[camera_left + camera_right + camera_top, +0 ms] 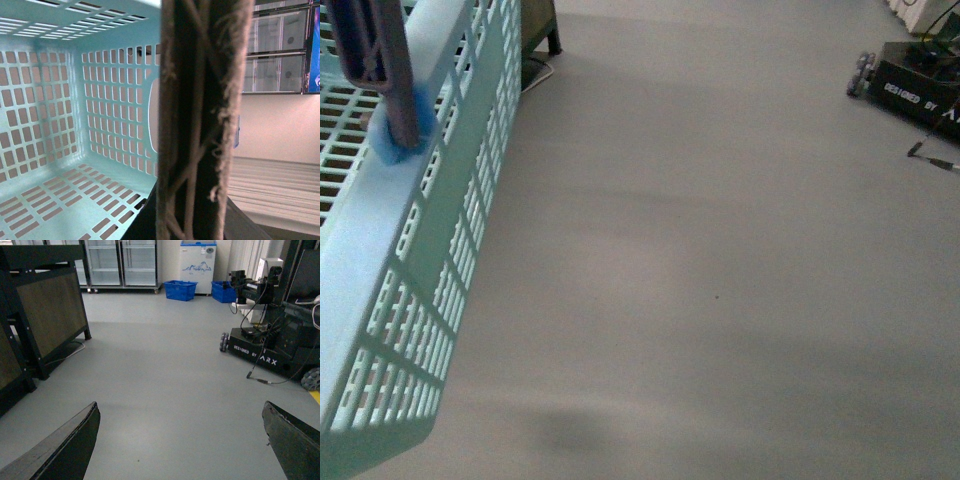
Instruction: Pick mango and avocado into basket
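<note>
The light turquoise basket [410, 260] hangs at the left of the front view, lifted above the grey floor. Its brown ribbed handle [200, 115] fills the middle of the left wrist view, frayed along its edges. My left gripper [195, 222] is shut on that handle. Behind it the basket's slotted walls and floor [55, 200] show, and the part in sight holds nothing. My right gripper [180, 440] is open over bare floor, with its dark fingers [65, 450] far apart. The mango and the avocado are out of view.
A dark stand with wood panels [45, 325] stands to one side, and its leg [545, 35] shows behind the basket. Another ARX robot base [270, 350] with trailing cables sits opposite. Blue crates [180, 290], a white freezer [197, 265] and glass-door fridges [120, 262] line the far wall.
</note>
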